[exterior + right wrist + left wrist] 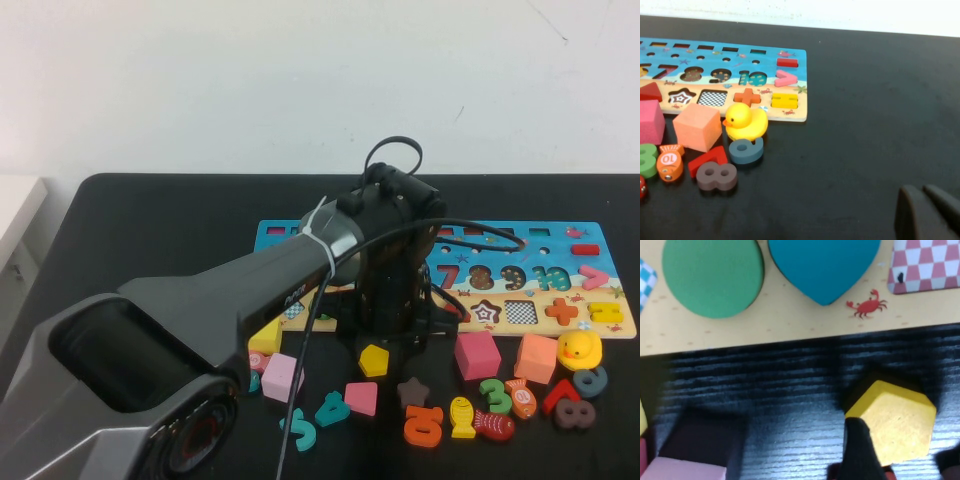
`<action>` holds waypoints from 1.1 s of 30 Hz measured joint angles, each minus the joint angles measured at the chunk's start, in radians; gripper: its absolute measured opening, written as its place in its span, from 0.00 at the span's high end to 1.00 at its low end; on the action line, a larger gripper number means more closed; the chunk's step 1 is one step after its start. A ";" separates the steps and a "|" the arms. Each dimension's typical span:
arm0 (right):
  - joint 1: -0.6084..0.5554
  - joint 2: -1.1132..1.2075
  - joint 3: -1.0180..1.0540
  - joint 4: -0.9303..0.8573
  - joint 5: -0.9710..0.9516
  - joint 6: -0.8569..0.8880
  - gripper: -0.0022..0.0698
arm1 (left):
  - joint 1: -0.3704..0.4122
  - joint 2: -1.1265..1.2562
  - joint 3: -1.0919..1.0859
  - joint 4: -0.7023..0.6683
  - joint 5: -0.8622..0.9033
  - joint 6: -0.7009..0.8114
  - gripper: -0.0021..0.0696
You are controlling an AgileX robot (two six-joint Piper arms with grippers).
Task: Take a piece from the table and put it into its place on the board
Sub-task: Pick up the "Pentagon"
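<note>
Left wrist view: the left gripper [900, 460] straddles the yellow pentagon piece [892, 425] directly beneath it, open, just short of the board [790, 327]. Right gripper [927, 212], pressed closed, sits well apart.

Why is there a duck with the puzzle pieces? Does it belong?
The yellow duck looks odd: it sits against the board edge among numbers and blocks, and no duck-shaped slot shows. The left pincer is at the yellow pentagon piece; the right pincer hangs over bare table, away from the pieces.
</note>
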 joint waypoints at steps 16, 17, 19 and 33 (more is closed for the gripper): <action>0.000 0.000 0.000 0.000 0.000 0.000 0.94 | 0.000 0.014 0.000 0.000 0.013 -0.019 0.43; 0.000 0.000 0.000 0.000 0.000 0.000 0.94 | 0.000 0.014 0.000 0.000 0.013 -0.022 0.43; 0.000 0.000 0.000 0.000 0.000 0.000 0.94 | 0.000 0.016 0.000 0.000 0.015 -0.022 0.43; 0.000 0.000 0.000 0.000 0.000 0.000 0.94 | -0.002 0.035 -0.002 0.051 0.014 0.006 0.43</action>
